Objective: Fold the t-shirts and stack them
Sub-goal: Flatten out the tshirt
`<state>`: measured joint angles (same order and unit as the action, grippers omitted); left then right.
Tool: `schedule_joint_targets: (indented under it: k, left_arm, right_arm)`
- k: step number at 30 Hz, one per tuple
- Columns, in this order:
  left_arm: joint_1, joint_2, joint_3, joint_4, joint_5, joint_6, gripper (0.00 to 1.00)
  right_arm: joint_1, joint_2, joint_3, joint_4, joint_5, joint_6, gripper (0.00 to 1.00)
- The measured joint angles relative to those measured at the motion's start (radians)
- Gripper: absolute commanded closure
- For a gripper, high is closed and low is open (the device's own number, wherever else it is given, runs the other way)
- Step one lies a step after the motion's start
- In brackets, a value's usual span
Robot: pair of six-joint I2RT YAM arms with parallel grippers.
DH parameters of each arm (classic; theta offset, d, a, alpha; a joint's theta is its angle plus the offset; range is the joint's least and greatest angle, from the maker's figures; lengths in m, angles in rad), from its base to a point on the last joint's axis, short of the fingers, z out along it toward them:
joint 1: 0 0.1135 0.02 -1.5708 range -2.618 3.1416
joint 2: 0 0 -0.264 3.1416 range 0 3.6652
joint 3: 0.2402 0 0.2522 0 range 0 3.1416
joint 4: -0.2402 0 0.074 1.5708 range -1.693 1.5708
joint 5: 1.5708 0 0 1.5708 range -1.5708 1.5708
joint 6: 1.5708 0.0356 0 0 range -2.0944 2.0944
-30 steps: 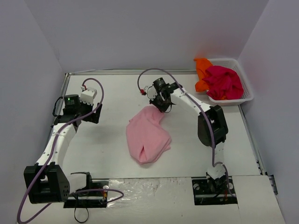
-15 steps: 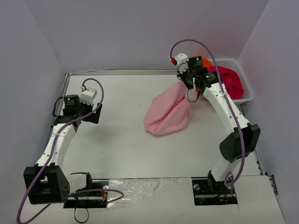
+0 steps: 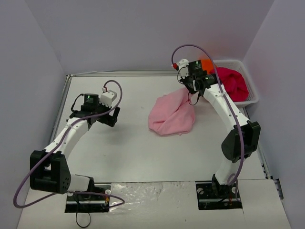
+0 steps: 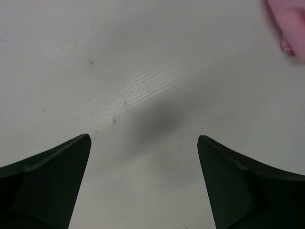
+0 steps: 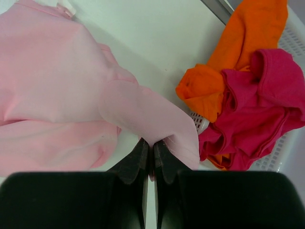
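A light pink t-shirt (image 3: pixel 170 114) lies bunched on the table at centre right, one end lifted toward the back right. My right gripper (image 3: pixel 191 87) is shut on that lifted fold; in the right wrist view the pink t-shirt (image 5: pixel 57 95) hangs from the pinched right gripper (image 5: pixel 152 145). A magenta-red t-shirt (image 3: pixel 230 84) and an orange t-shirt (image 3: pixel 206 64) are heaped in the white basket (image 3: pixel 252 98). My left gripper (image 3: pixel 116 116) hovers open over bare table left of the pink shirt, whose corner (image 4: pixel 288 26) shows at the top right of the left wrist view.
The white mesh basket stands at the back right corner against the wall; its rim (image 5: pixel 295 33) sits just beyond the right gripper. Pale grey walls close in the table on three sides. A metal rail (image 3: pixel 119 73) runs along the back edge.
My right gripper carried the pink t-shirt from the table's middle to the back right, near the basket, rising as it went. My left arm swung right toward the shirt, its jaws still open.
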<state>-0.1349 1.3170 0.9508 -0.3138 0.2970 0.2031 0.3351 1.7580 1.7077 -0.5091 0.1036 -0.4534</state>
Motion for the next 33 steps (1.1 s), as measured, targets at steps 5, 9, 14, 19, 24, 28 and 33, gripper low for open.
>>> schedule_joint_targets:
  k: [5, 9, 14, 19, 24, 28, 33]
  left_arm:
    - [-0.063, 0.182, 0.136, -0.01, 0.111, -0.088, 0.06]
    - [-0.107, 0.37, 0.275, -0.042, 0.16, -0.154, 0.06]
    - [-0.147, 0.542, 0.389, -0.079, 0.182, -0.209, 0.06]
    - [-0.154, 0.555, 0.376, -0.083, 0.254, -0.274, 0.06]
    - [-0.156, 0.572, 0.376, -0.048, 0.361, -0.335, 0.06]
    - [-0.169, 0.624, 0.379, -0.031, 0.43, -0.375, 0.03]
    - [-0.198, 0.715, 0.45, 0.008, 0.518, -0.436, 0.0]
  right_arm:
    - [-0.002, 0.0, 0.007, 0.005, 0.021, 0.001, 1.0]
    - [-0.003, 0.0, 0.007, 0.005, 0.024, 0.007, 1.0]
    - [-0.009, 0.0, 0.007, 0.005, 0.031, 0.008, 1.0]
    - [-0.022, 0.0, 0.007, 0.005, 0.038, 0.008, 1.0]
    - [-0.027, 0.004, 0.008, 0.005, 0.043, 0.009, 1.0]
    - [-0.027, 0.013, 0.008, 0.005, 0.045, 0.011, 1.0]
    - [-0.027, 0.028, 0.011, 0.005, 0.047, 0.012, 1.0]
